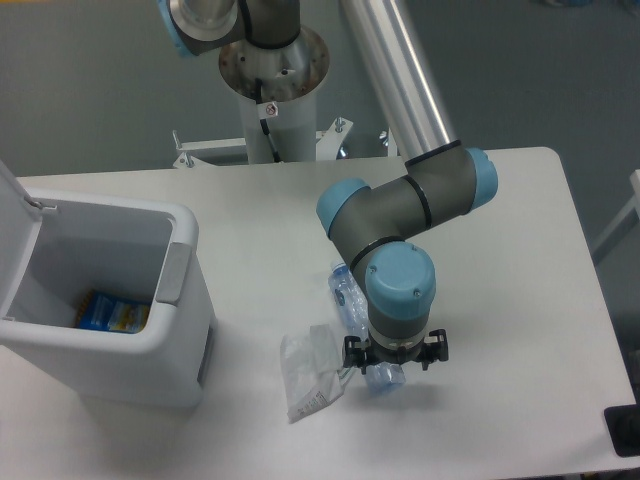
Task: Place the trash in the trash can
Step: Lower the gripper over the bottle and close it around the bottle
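bottle under gripper, wrapper just beside

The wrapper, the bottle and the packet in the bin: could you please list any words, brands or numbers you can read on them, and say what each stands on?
No text can be read.
wrapper: dark print near its lower edge, too small and blurred to read.
packet, inside the trash can: blue and yellow print, blurred.
bottle: no label readable; its middle part is hidden by the gripper.
Small tag on the robot base: illegible.
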You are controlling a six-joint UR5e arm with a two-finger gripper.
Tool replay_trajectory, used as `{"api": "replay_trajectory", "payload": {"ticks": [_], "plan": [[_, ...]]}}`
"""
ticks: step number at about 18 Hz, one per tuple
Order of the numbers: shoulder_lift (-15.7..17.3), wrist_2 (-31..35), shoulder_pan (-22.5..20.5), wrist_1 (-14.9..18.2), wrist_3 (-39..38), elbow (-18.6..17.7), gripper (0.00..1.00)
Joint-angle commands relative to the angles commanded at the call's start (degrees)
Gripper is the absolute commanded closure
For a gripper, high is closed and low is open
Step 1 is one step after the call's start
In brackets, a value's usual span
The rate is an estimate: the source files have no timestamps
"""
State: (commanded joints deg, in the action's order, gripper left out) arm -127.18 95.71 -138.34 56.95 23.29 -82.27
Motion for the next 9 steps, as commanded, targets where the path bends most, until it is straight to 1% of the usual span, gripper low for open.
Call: {"api": "replay_trajectory", "payload": {"ticks": [3,6,9], "plan": [[-0.5,-0.1,0.4,-0.1,-1.2,0.2,0.0],[-1.8,0.2,0.9,-1.4,-3.1,0.6,0.0],[-2.8,3.6,1.8,-1.7,-3.4,1.0,0.0]]}}
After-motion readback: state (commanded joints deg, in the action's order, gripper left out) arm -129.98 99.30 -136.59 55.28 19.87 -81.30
